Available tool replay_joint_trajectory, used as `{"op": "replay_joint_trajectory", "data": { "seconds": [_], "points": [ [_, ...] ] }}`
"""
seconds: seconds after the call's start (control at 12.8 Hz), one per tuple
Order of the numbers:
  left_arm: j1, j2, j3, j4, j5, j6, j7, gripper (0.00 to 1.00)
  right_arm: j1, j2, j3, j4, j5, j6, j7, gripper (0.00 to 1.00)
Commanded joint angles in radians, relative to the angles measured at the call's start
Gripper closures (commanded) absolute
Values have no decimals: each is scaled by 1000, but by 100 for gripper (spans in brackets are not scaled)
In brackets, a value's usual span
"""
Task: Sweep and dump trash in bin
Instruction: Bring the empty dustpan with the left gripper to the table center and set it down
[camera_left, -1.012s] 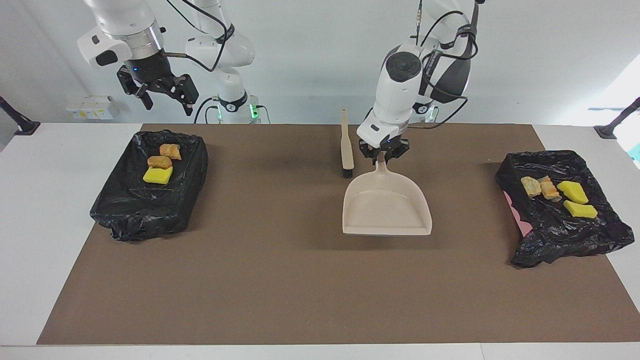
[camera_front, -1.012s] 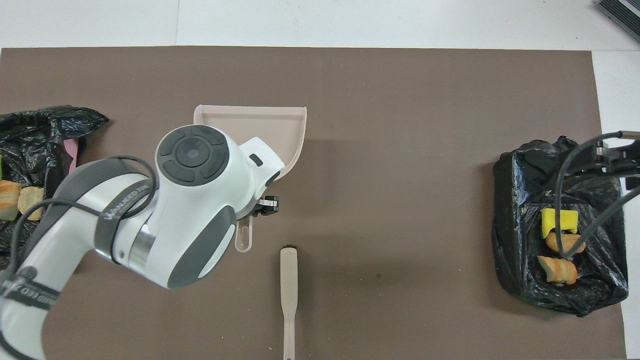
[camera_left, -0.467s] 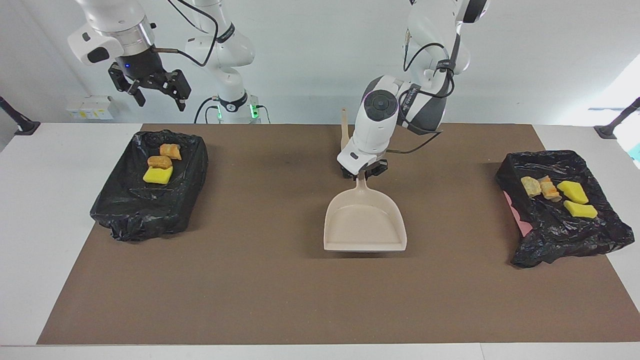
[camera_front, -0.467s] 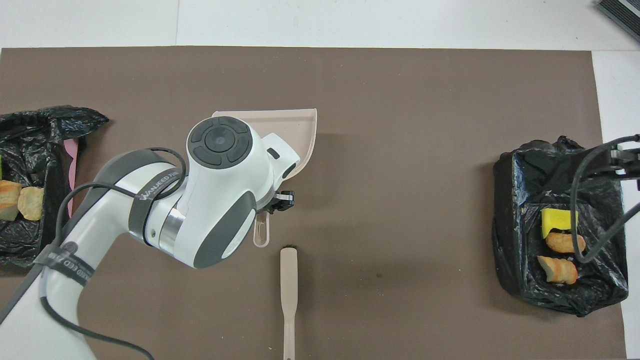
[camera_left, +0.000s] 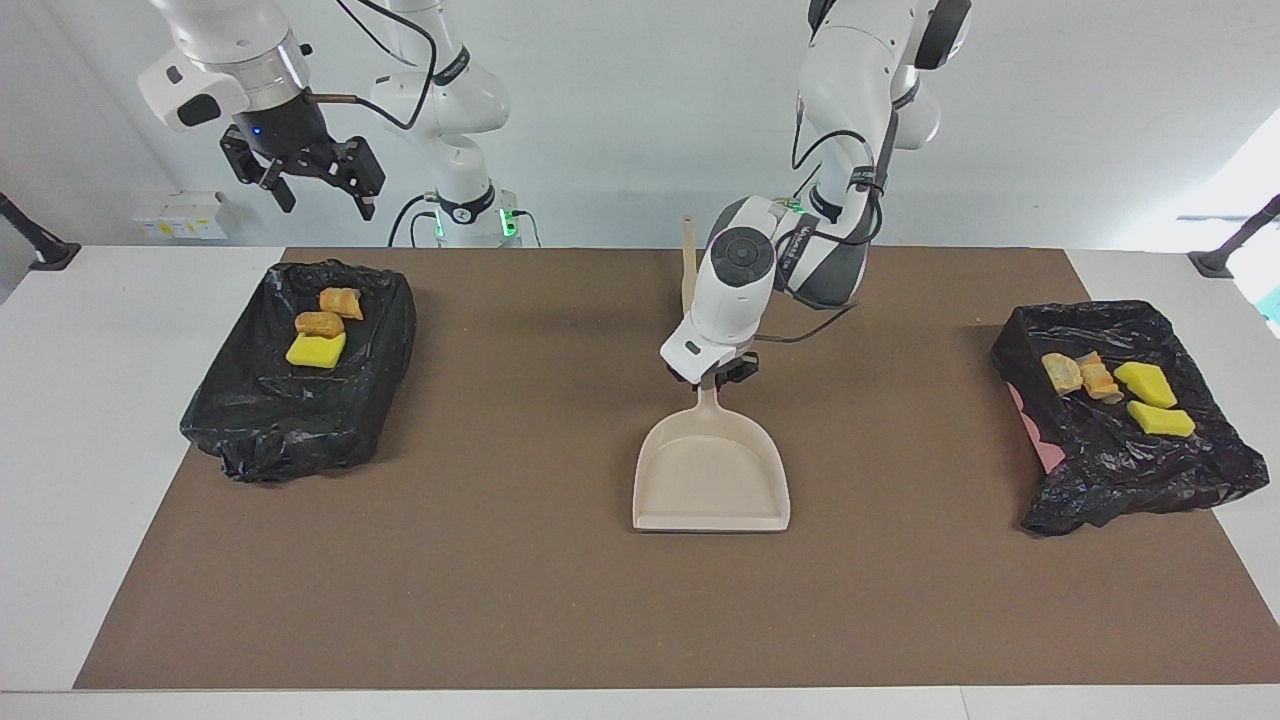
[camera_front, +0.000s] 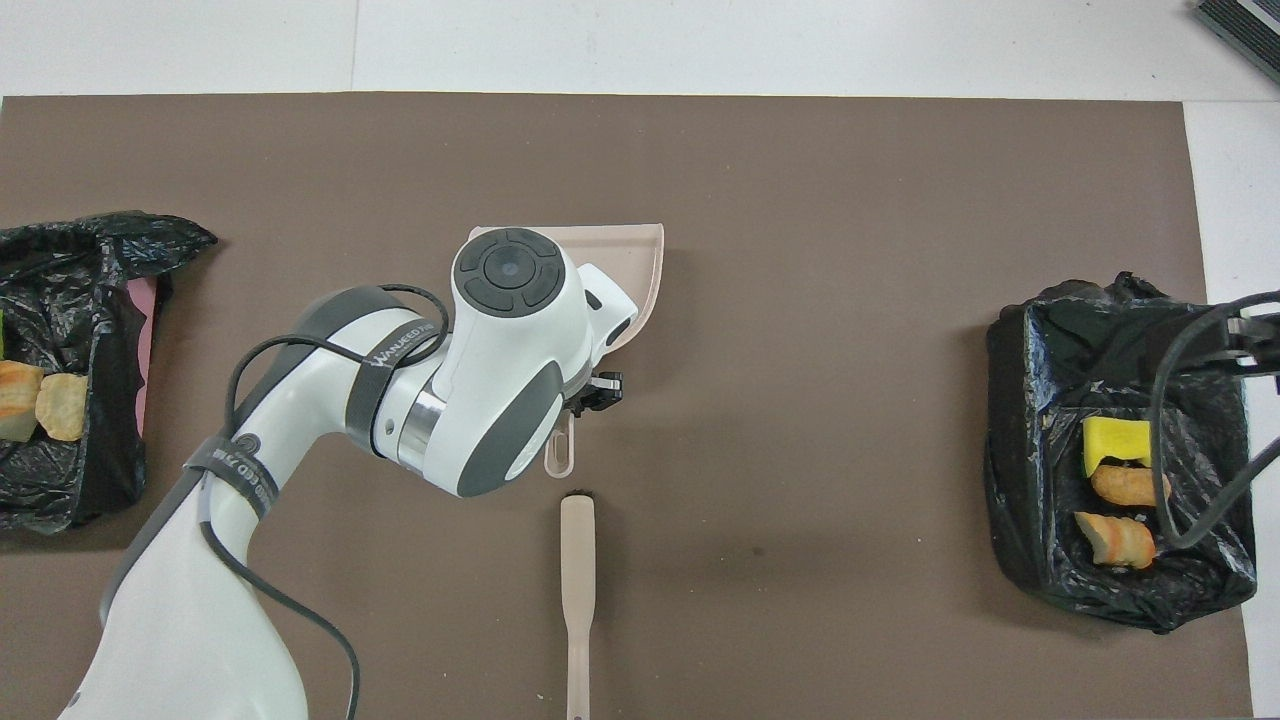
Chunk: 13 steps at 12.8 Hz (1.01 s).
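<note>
The trash lies in two black-bag-lined bins. Yellow and tan bits (camera_left: 318, 338) (camera_front: 1117, 478) sit in the bin (camera_left: 262, 420) (camera_front: 1030, 560) at the right arm's end. Several more bits (camera_left: 1120, 392) (camera_front: 40, 402) lie in the bin (camera_left: 1150, 480) (camera_front: 80, 300) at the left arm's end. A beige dustpan (camera_left: 712, 485) (camera_front: 645, 262) is held just above the brown mat mid-table, mouth away from the robots. My left gripper (camera_left: 712, 380) (camera_front: 588, 400) is shut on its handle. Above the right arm's bin, my right gripper (camera_left: 315, 195) hangs open, holding nothing.
A beige brush (camera_front: 577, 590) (camera_left: 687, 262) with black bristles lies on the mat (camera_left: 500, 560) nearer to the robots than the dustpan, partly hidden by the left arm in the facing view. The right arm's cable (camera_front: 1165, 440) hangs over its bin.
My left arm has carried the dustpan farther from the robots and a little toward the right arm's end, down toward the mat. My right gripper has barely moved.
</note>
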Motion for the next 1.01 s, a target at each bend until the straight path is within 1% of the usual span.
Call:
{"op": "replay_joint_trajectory", "data": {
  "seconds": [0.0,0.16,0.47,0.62,0.7,0.86,0.93],
  "points": [
    [-3,-35,25,1,-8,-12,6,0,-5,-25,-7,-29,15,7,-25,0],
    [34,-75,33,13,-8,2,5,0,-5,-25,-5,-29,15,7,-25,0],
    [159,-88,35,28,-10,16,2,0,-5,-25,-5,-29,15,7,-25,0],
    [213,-106,38,61,2,19,19,0,-5,-25,-5,-29,15,7,-25,0],
    [253,-108,36,83,2,2,58,0,-5,-25,-5,-31,15,7,-25,0],
    [308,-132,41,91,1,-19,155,0,-5,-25,-4,-29,15,7,-25,0],
    [347,-135,42,97,-1,-53,193,0,-5,-25,-5,-29,15,7,-25,0]
  ]
}}
